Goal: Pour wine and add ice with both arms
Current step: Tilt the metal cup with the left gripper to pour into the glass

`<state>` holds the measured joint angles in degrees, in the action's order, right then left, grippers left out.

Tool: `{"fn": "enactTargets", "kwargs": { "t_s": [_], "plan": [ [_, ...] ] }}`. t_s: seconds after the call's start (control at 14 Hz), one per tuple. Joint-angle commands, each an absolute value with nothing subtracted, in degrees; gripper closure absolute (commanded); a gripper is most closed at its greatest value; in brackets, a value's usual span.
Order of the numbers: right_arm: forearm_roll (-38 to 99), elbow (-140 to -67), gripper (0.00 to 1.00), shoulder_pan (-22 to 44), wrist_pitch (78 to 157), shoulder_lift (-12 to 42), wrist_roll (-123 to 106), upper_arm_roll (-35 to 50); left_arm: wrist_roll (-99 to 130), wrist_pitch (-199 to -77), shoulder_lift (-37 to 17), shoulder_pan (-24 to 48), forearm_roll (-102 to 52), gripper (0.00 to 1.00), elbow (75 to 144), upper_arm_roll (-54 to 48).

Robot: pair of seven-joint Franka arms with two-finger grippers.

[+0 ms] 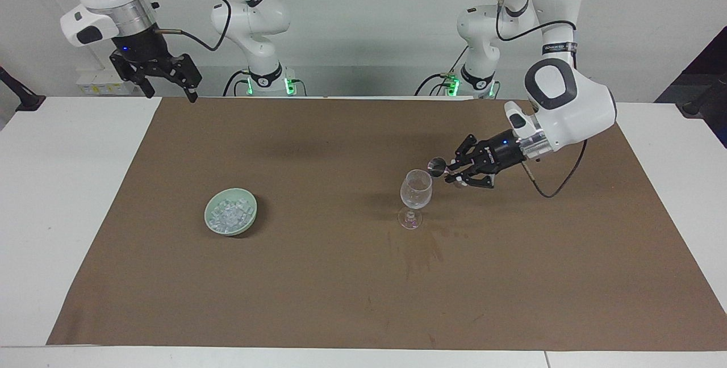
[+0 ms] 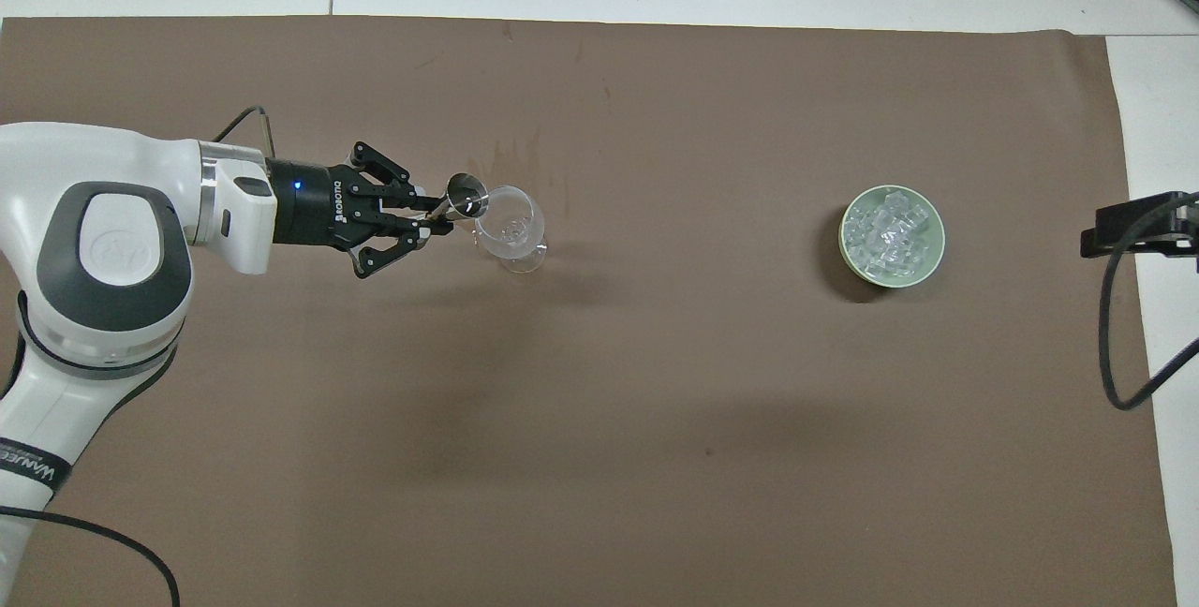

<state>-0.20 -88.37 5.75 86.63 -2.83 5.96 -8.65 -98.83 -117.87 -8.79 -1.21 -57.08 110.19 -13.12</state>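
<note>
A clear stemmed glass [image 1: 416, 193] [image 2: 510, 230] stands upright on the brown mat. My left gripper [image 1: 454, 175] [image 2: 436, 218] is shut on a small steel measuring cup [image 1: 437, 166] [image 2: 464, 195], tipped on its side with its mouth at the glass's rim. The ice [image 1: 230, 214] [image 2: 885, 230] is heaped in a pale green bowl [image 1: 217, 228] [image 2: 848, 251] toward the right arm's end. My right gripper [image 1: 164, 81] hangs open and empty in the air near its base; only its edge [image 2: 1138, 228] shows in the overhead view.
The brown mat [image 1: 363, 277] covers most of the white table [image 1: 62, 186]. A faint stain [image 1: 423, 246] marks the mat a little farther from the robots than the glass. A black cable [image 1: 554, 183] hangs from the left wrist.
</note>
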Motion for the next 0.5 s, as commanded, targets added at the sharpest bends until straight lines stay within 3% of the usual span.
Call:
{"fn": "enactTargets", "kwargs": {
  "t_s": [0.0, 0.43],
  "plan": [
    [1.1, -89.0, 0.00, 5.2, 87.2, -3.5, 5.8, -8.3, -97.1, -119.4, -7.6, 0.8, -55.7, 1.00, 110.4, -12.0],
    [1.1, -89.0, 0.00, 5.1, 87.2, -3.5, 5.8, -8.3, -92.1, -120.9, -7.6, 2.2, -51.5, 1.00, 109.6, -12.0]
  ]
}}
